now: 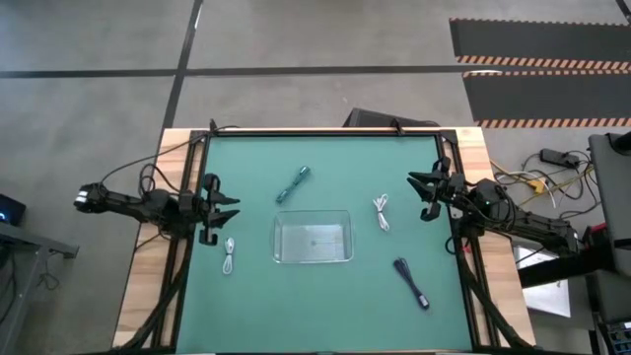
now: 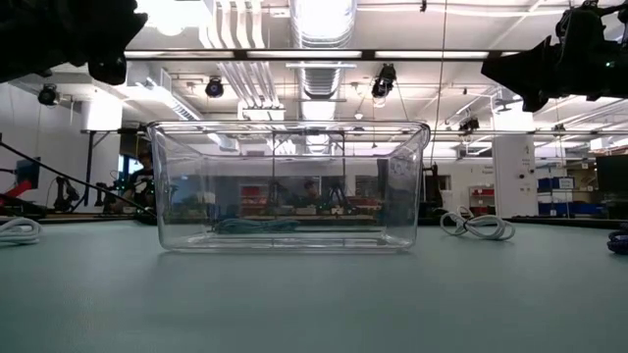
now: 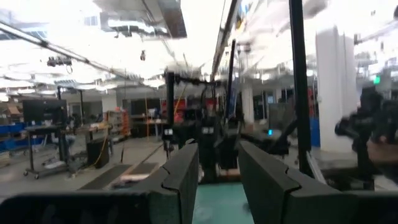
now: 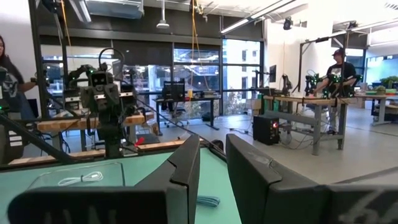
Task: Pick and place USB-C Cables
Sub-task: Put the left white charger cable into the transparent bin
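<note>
A clear tray [image 1: 313,238] stands mid-table. Four bundled cables lie on the green mat around it: a teal one [image 1: 294,184] on the far side, a white one [image 1: 230,255] to the left, a white one [image 1: 382,212] to the right, and a dark blue one [image 1: 411,282] at near right. My left gripper [image 1: 229,212] hovers open at the mat's left edge, above the left white cable. My right gripper [image 1: 416,196] hovers open at the right edge, beside the right white cable. In the right wrist view the teal cable [image 4: 208,201] lies ahead of the open fingers.
The low view shows the tray [image 2: 289,186] with the teal cable [image 2: 257,226] behind it, and white bundles at the left [image 2: 18,230] and right [image 2: 478,226]. Black arm wires run along both table sides. People stand in the room beyond the table.
</note>
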You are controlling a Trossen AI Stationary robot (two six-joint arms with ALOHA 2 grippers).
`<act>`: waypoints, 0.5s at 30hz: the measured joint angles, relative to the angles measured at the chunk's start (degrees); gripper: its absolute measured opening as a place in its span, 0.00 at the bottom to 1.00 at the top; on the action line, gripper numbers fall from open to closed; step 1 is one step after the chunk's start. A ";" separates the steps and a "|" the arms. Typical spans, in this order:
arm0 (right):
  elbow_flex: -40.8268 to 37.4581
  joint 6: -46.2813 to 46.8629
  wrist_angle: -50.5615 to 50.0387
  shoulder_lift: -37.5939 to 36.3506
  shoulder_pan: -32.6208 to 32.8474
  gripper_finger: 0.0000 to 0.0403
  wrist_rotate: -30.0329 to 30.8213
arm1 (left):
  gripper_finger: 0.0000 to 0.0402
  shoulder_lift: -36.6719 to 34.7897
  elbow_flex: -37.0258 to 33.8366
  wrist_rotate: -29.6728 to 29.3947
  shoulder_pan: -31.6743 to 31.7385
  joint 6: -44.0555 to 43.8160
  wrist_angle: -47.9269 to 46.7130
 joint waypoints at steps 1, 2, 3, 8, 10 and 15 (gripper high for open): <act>0.00 -0.18 0.04 0.00 0.00 0.17 0.00 | 0.25 0.00 0.00 0.00 -0.02 -1.68 1.07; 0.00 -0.78 0.08 0.00 0.00 0.17 0.00 | 0.25 0.00 0.00 0.00 0.00 -3.93 2.01; 0.00 -1.90 0.15 0.00 0.00 0.17 0.00 | 0.25 0.00 0.05 0.01 0.00 -6.01 2.96; 0.00 -4.85 0.53 0.00 0.00 0.17 0.00 | 0.25 0.77 0.31 0.00 0.00 -12.03 4.48; 0.00 -5.38 1.28 0.00 0.00 0.17 -0.01 | 0.25 1.46 0.42 0.00 0.00 -13.37 4.58; 0.00 -5.52 1.78 0.00 0.00 0.17 0.00 | 0.25 3.61 0.47 -0.04 -0.02 -17.34 9.60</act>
